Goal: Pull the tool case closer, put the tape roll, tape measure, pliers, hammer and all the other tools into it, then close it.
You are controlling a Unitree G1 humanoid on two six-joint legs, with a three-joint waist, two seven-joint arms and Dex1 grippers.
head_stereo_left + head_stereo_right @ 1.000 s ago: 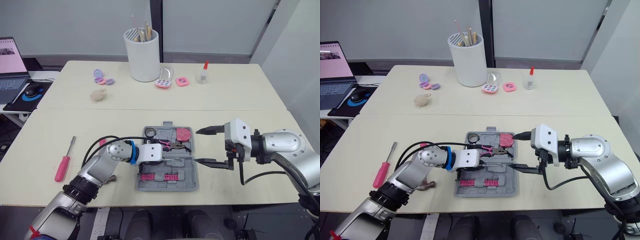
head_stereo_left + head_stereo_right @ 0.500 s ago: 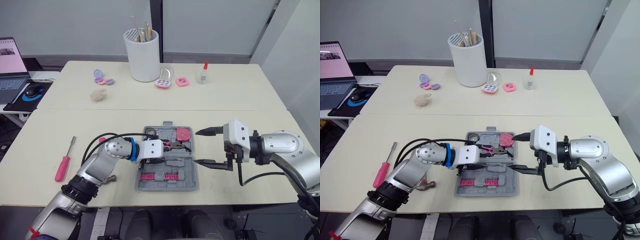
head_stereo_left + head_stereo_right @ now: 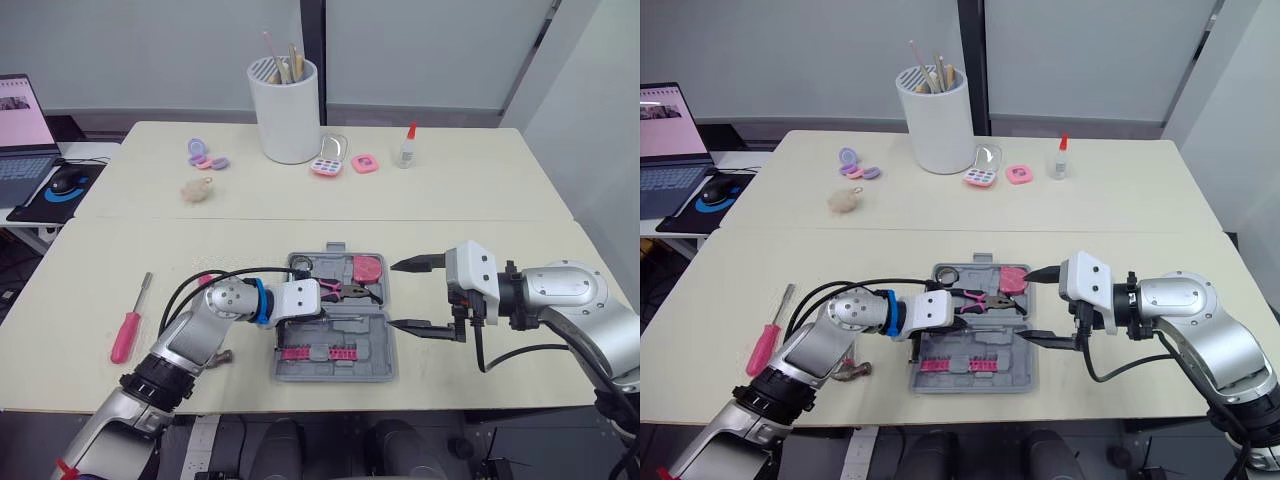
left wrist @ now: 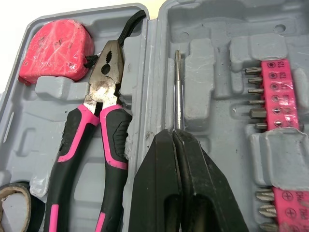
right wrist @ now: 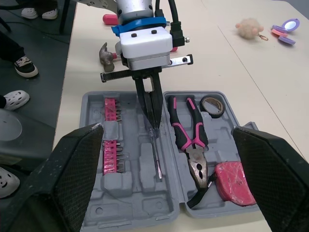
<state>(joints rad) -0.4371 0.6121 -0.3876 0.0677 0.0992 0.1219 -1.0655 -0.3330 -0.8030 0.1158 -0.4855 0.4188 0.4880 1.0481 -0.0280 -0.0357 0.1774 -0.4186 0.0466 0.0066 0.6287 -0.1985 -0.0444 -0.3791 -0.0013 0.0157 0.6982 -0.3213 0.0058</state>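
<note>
Cream tables (image 3: 480,200) were seen before grey wall panels, with the open grey tool case (image 3: 340,374) set near the front edge.
Inside the case, the left gripper (image 4: 177,137) was closed on nothing over a slim screwdriver (image 4: 178,92) laid in its slot, beside the pliers (image 4: 99,116), pink tape measure (image 4: 55,48) and tape roll (image 4: 14,200). The right gripper (image 3: 392,294) was held spread wide just beside the case's right edge, grasping nothing. A hammer (image 3: 852,370) and a red-handled screwdriver (image 3: 128,325) were left on the table to the case's left.
</note>
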